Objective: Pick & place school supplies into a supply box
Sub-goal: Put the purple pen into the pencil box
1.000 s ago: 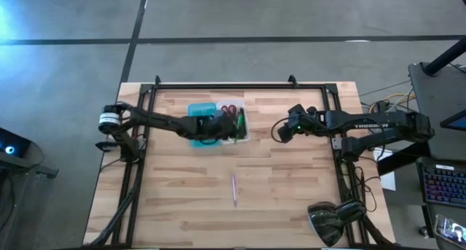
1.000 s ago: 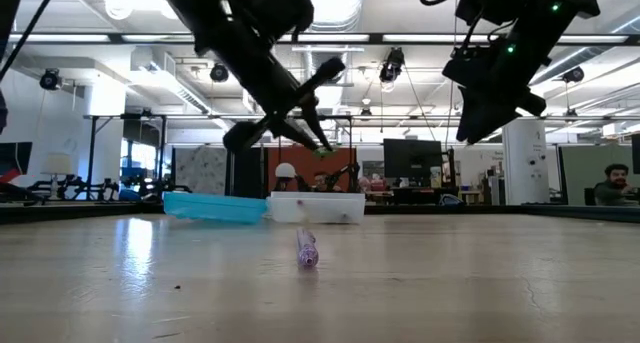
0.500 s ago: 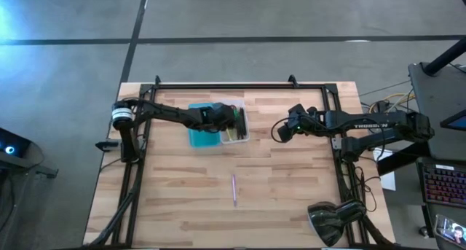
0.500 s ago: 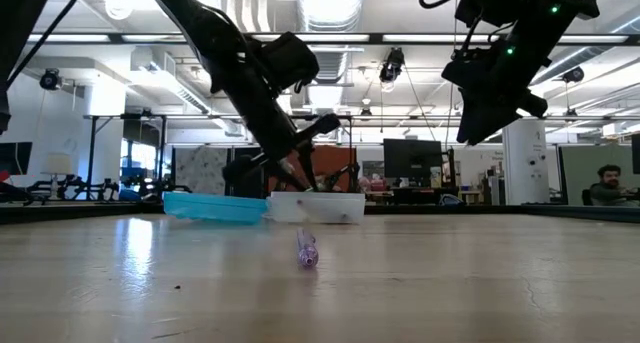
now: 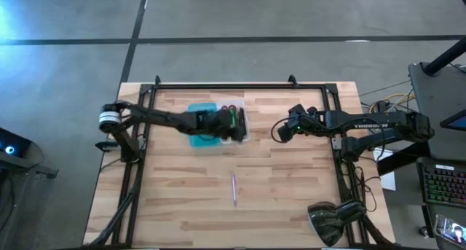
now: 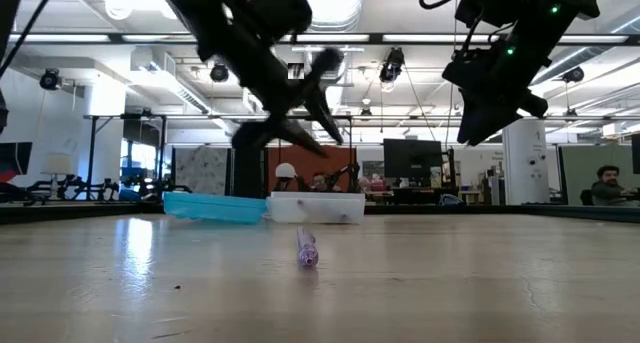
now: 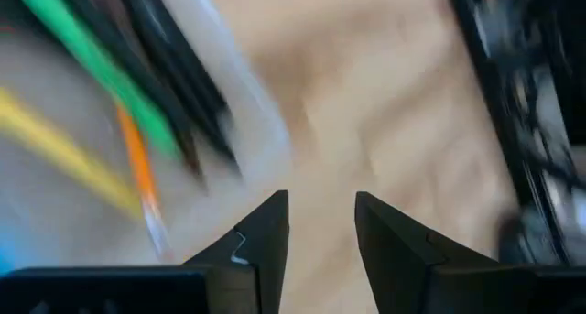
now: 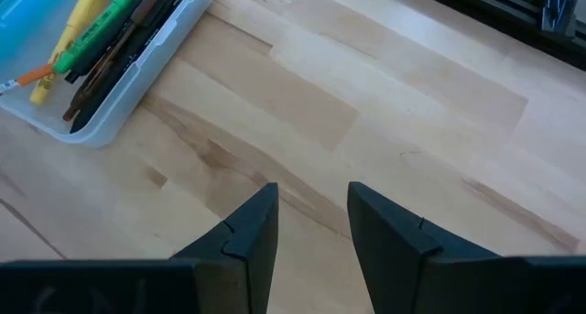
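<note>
The supply box sits at the table's far left-centre, its teal lid half (image 5: 196,113) lying open beside the clear tray half (image 5: 242,135). In the tray lie green (image 7: 101,67), yellow (image 7: 55,135), orange (image 7: 137,167) and dark pencils (image 8: 110,39). My left gripper (image 5: 234,124) hangs open above the tray's right part (image 6: 332,133), and its fingers (image 7: 320,227) hold nothing. A pale purple pen (image 5: 234,189) lies alone on the wood nearer the front (image 6: 306,249). My right gripper (image 5: 280,131) waits open to the box's right, above the table (image 8: 313,200).
A black frame (image 5: 240,85) borders the table's far side and both flanks. Bare wood stretches between the box and the right gripper, and around the purple pen. A black desk lamp (image 5: 331,219) stands at the front right corner.
My left gripper dipped down into the tray, then rose again to about its earlier height, rolling its wrist. It has opened, and the green pencil that showed at its fingertips is no longer there. The right arm has kept still.
</note>
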Tool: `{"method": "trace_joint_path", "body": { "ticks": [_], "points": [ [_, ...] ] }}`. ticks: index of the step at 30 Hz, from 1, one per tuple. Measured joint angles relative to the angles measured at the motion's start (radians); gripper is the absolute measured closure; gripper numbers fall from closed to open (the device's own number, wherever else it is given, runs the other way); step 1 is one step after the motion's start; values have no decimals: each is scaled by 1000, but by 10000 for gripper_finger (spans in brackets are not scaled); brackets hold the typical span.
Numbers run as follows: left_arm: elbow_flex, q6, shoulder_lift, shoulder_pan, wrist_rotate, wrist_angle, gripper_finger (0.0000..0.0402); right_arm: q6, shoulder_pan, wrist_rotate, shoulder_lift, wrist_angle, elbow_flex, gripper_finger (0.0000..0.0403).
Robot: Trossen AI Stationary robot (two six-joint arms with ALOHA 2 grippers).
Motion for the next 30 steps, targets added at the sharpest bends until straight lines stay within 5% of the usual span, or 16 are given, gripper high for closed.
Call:
{"method": "trace_joint_path", "body": {
  "ticks": [3, 8, 13, 25, 30],
  "points": [
    [1, -148, -20, -89, 23, -148, 290, 0, 0, 0, 0, -1, 0, 280],
    [-2, -401, -7, -245, -86, -330, 291, 0, 0, 0, 0, -1, -5, 280],
    [-2, -609, 37, -342, -152, -314, 291, 0, 0, 0, 0, 0, -13, 280],
    [187, -648, 199, -426, -157, -320, 290, 0, 0, -3, 0, -19, -17, 280],
    [326, -636, 324, -430, -153, -493, 290, 0, 0, -3, 0, -38, -19, 280]
  ]
}}
